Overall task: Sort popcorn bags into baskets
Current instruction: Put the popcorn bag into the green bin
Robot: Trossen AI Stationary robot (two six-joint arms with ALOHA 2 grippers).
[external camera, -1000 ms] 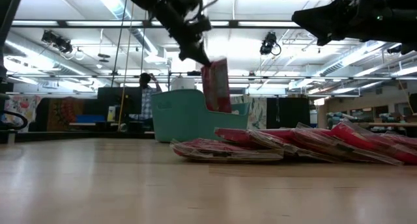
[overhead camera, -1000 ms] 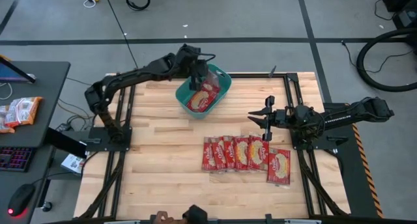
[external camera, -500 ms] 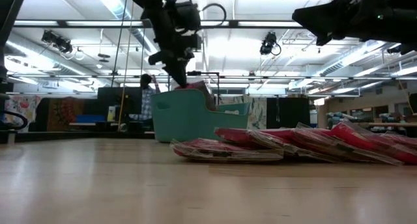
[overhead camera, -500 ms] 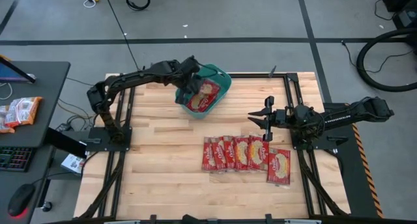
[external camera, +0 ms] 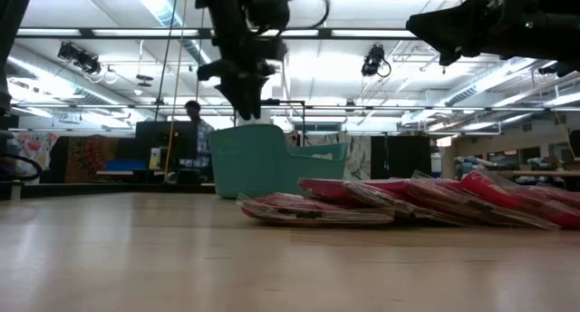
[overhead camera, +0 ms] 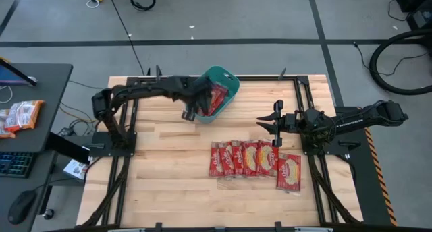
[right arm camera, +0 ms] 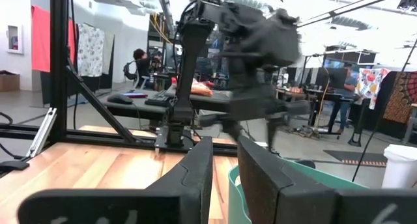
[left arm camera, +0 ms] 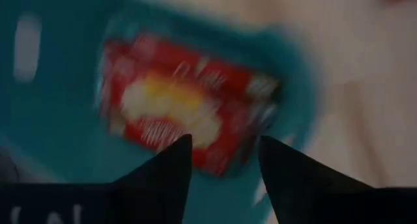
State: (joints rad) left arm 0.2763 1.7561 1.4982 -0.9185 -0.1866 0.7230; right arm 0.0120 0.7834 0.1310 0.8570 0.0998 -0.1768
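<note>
The teal basket (overhead camera: 230, 76) stands at the table's far edge, a little left of the middle. Two red popcorn bags lie overlapping inside it, also in the left wrist view (left arm camera: 182, 113). My left gripper (overhead camera: 191, 110) hovers open over the basket's near left rim, holding nothing (left arm camera: 221, 142). Several more popcorn bags (overhead camera: 253, 158) lie overlapping in a row on the wood at the near right. My right gripper (overhead camera: 264, 122) waits above the table right of the basket, open and empty (right arm camera: 225, 152).
Bare wood spreads over the table's left and near parts (overhead camera: 162, 171). A black metal frame (overhead camera: 297, 90) runs round the table. On a side desk to the left lies an orange-and-white packet (overhead camera: 20, 115). A person (external camera: 193, 135) stands in the room beyond.
My left gripper has lowered the hanging popcorn bag into the basket and let go of it. It has then drawn back toward the table's left and near edges. The bag now lies flat in the basket, below its rim.
</note>
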